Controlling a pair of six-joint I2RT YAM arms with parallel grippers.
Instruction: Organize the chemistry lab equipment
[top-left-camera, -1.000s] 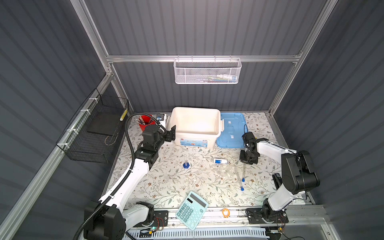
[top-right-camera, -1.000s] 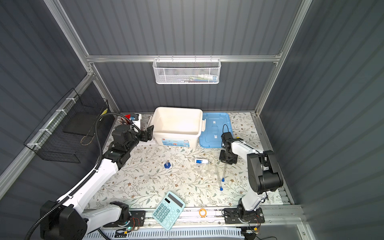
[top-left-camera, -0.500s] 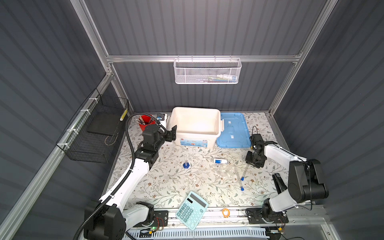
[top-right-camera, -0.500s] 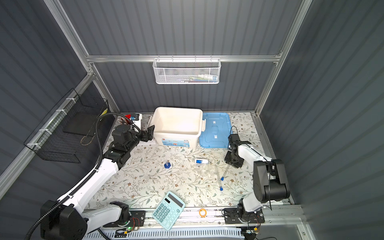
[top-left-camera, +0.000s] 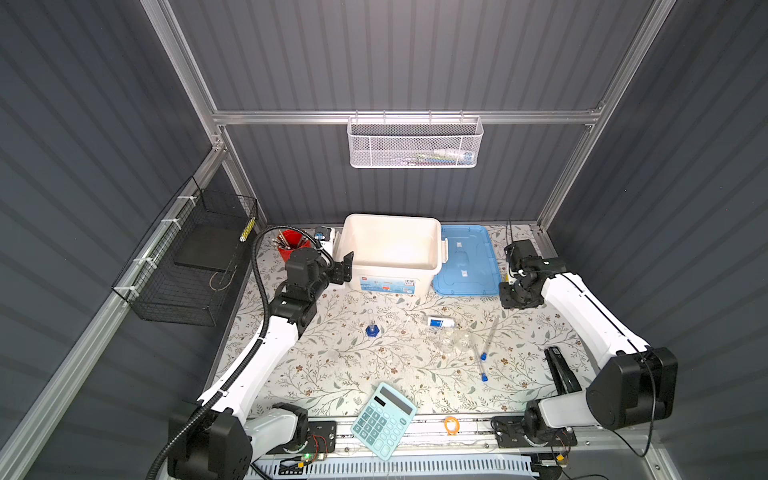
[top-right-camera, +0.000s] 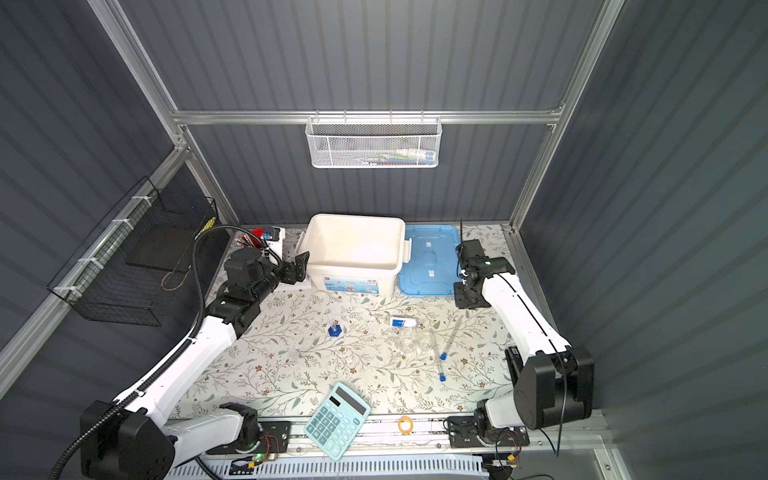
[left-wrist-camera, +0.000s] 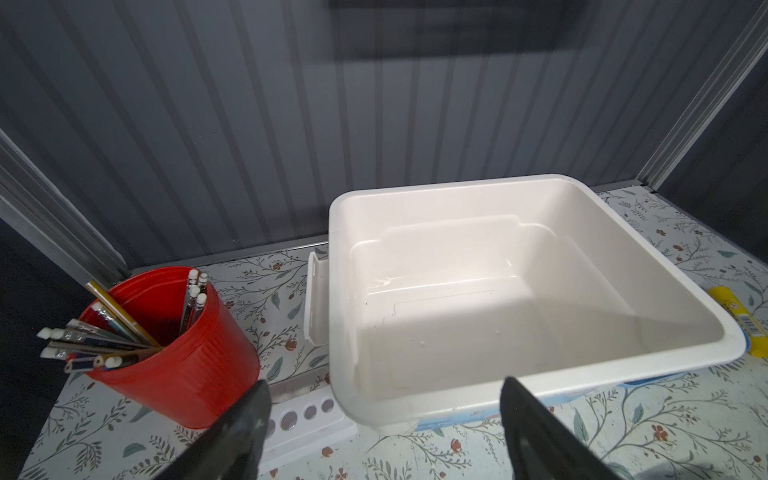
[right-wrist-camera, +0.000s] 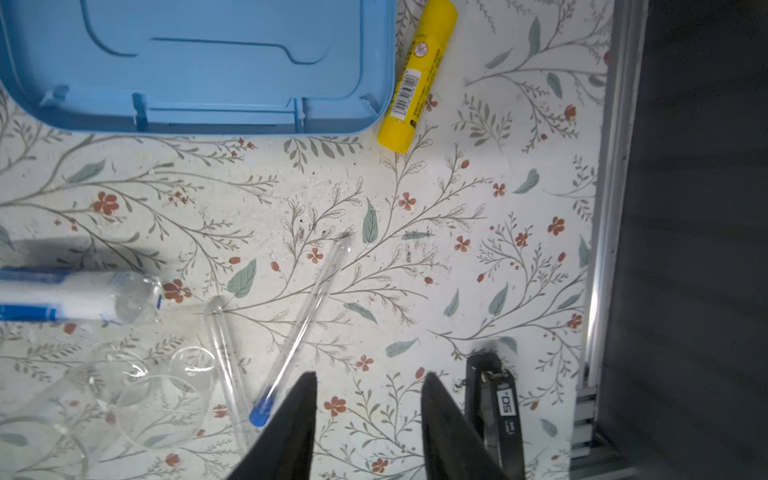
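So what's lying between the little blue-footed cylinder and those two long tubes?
A blue-white labelled bottle on its side and a cluster of clear beakers, visible in both top views.

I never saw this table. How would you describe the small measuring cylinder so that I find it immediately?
Start at the white tub at the back of the floral table. Just in front of it, a slim clear cylinder stands upright, alone. Its blue hexagonal foot sets it apart: the beakers and the blue-capped test tubes sit in a cluster further right.
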